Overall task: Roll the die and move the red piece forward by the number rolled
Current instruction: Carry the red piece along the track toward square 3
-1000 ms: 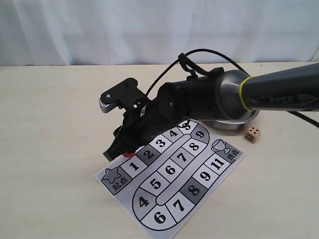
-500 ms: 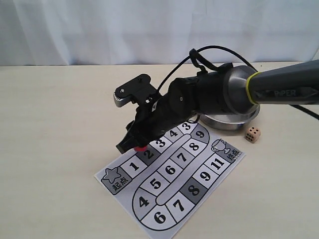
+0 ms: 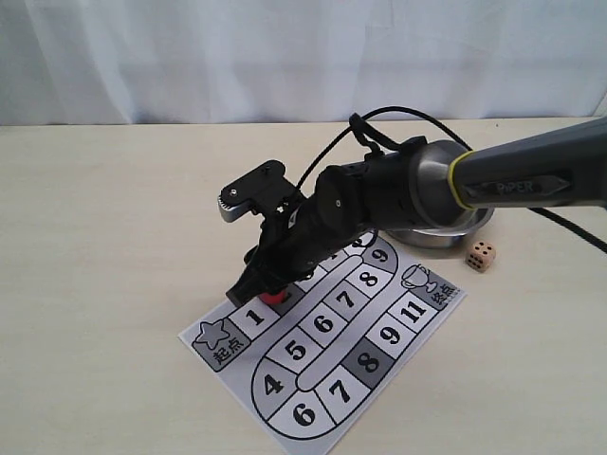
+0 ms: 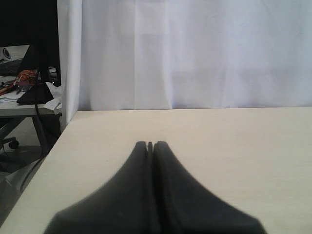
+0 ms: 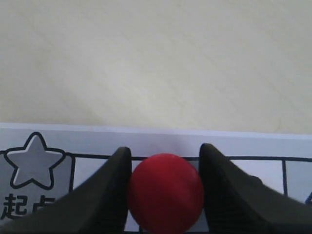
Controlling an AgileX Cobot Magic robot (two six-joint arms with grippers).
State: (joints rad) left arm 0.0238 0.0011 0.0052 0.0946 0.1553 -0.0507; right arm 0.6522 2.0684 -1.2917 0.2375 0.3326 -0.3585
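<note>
Right gripper (image 5: pixel 165 155): fingers (image 5: pixel 108 192) are closed narrow on the red piece (image 5: pixel 165 192), with 1 pad pressed on each side of it. The red top is seen bulging between the 2 fingertips. In the exterior view the right gripper (image 3: pixel 266 290) is tilted down onto the board (image 3: pixel 327 379), and only a sliver of the red piece (image 3: pixel 275 298) is exposed below the fingertips.

Piece position: it is held at the start of the track, around squares 1 and 2. The exact square is covered by the fingers. Whether its base is touching the paper cannot be told.

The star square (image 5: pixel 33 161) is printed just outside 1 finger. Bare table (image 5: pixel 156 58) is seen ahead of the fingertips.

The die (image 3: pixel 480 255) is lying on the table, well apart from the fingers, back along the arm near the board's far corner. The steel bowl (image 3: pixel 446 234) is just beside it, mostly hidden by the arm. The pips are too small to count.

Left gripper (image 4: pixel 150 145): fingers are pressed together with nothing held between them, and the table and the curtain behind it are seen ahead of the fingertips.
</note>
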